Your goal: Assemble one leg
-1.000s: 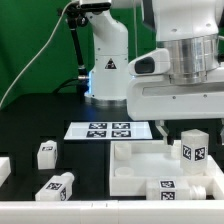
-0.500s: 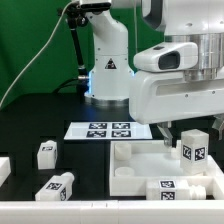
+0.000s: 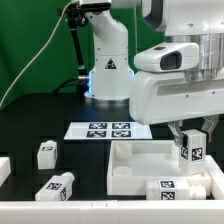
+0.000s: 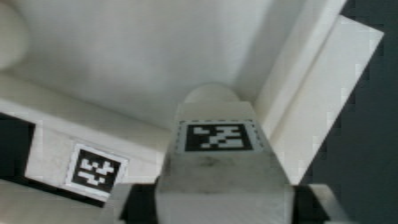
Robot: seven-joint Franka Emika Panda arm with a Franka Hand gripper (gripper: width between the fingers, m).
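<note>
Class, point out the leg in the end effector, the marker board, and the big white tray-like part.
leg (image 3: 193, 148), exterior view, tagged front face.
marker board (image 3: 108, 129), exterior view, middle tags.
tray-like part (image 3: 126, 154), exterior view, raised rim corner.

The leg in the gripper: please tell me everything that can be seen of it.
The leg is a chunky white block, plastic by its look, with a black-and-white square tag on the face toward the camera. It stands upright between the fingers of the gripper, at the tray corner on the exterior view's right. Whether it touches the tray is unclear.
</note>
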